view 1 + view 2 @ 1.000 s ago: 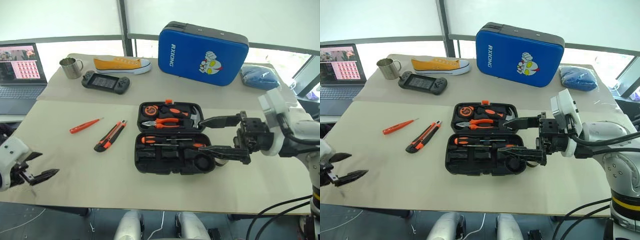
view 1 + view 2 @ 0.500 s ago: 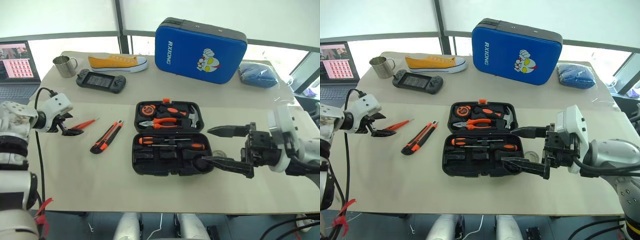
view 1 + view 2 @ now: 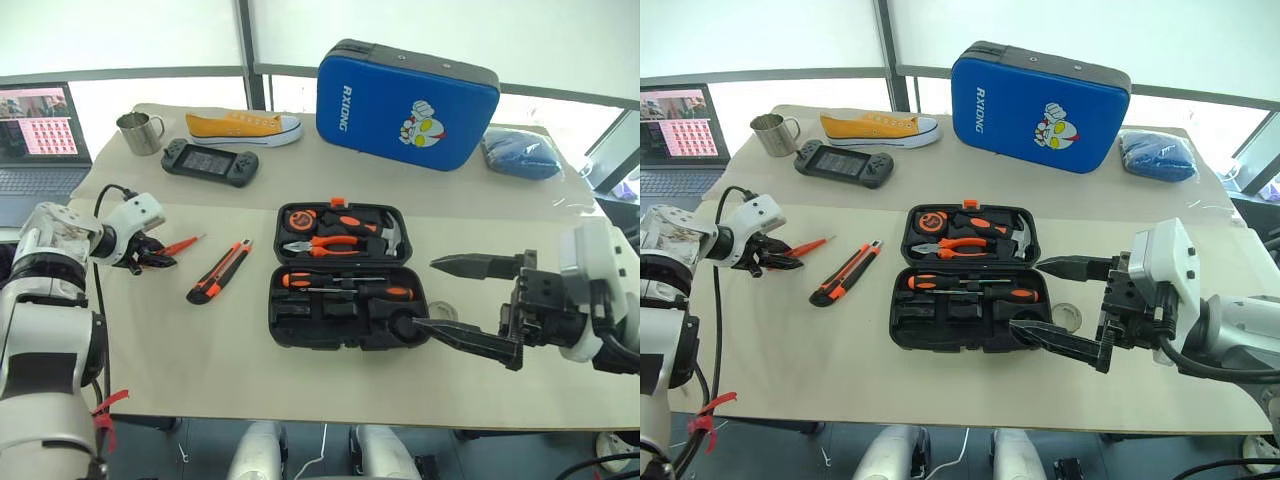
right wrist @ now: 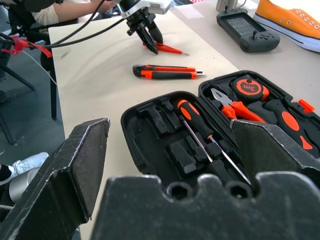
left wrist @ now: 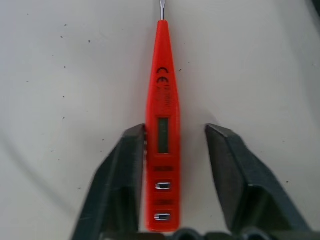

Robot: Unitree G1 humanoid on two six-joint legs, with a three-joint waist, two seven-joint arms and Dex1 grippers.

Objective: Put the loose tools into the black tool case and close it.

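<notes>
Paper-covered bench carries everything; near its right edge the right gripper hovers with jaws wide, empty, just beside the open black case; two screwdrivers lie in the case's near half, pliers, hammer and tape measure in the far half; left of the case lies the knife; by the left edge the left gripper straddles the slim screwdriver, one finger touching it, the other apart, jaws narrow, grip not closed; along the far edge stand a cup, shoe, game console and blue case.
</notes>
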